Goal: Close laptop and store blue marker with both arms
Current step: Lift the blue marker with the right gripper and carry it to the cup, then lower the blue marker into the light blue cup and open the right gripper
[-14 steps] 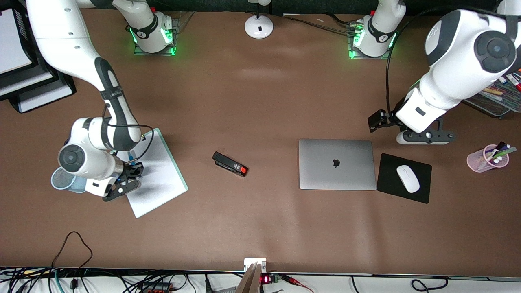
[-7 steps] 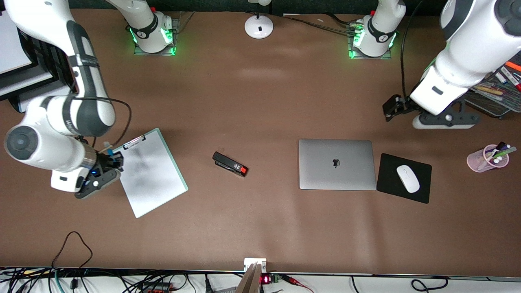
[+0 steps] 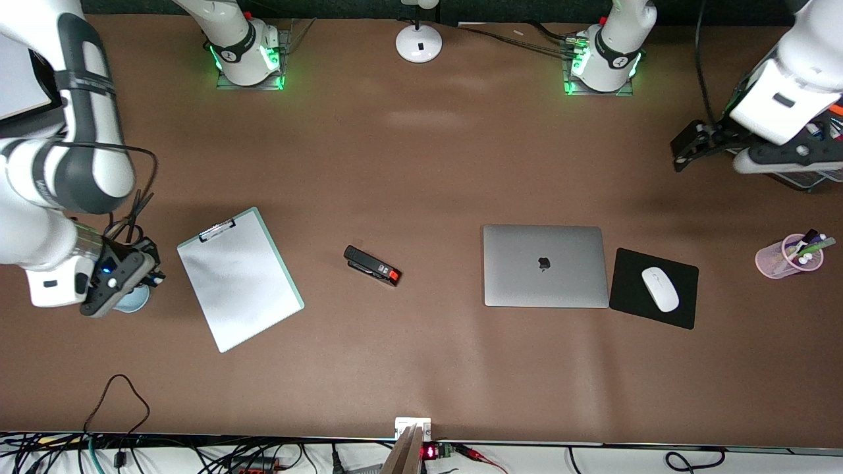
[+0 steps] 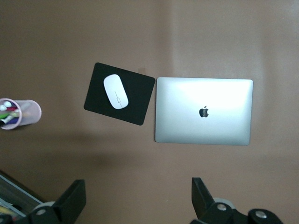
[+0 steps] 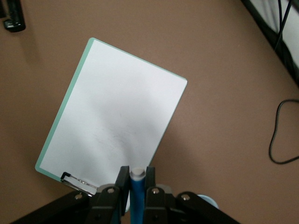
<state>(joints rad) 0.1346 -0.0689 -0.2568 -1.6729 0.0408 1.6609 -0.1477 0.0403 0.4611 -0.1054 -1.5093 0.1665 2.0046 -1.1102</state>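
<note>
At the right arm's end of the table, the right gripper (image 3: pixel 135 280) hangs over a pale blue cup (image 3: pixel 132 299) that stands just beside the clipboard (image 3: pixel 240 280). Its fingers are clamped on the blue marker (image 5: pixel 137 196), which stands upright between them with the white end showing in the right wrist view (the cup's rim only just peeks out under the gripper there). The laptop (image 3: pixel 545 266) lies flat on the table with its lid down and the apple logo up, next to the black mouse pad (image 3: pixel 629 280) and white mouse (image 3: pixel 660 289), so the closing half of the task looks done.

The left gripper (image 3: pixel 685 148) is up over bare table toward the left arm's end, near a mesh tray (image 3: pixel 807 176) of pens, with its fingers spread wide and nothing between them; that arm is still drawing back up and away from the laptop.

The step in hand seems to be storing the marker. The next move probably calls for centring the marker over the cup's mouth, lowering until its tip is inside the rim, then letting go. A black stapler (image 3: pixel 372 265) lies between clipboard and laptop.
</note>
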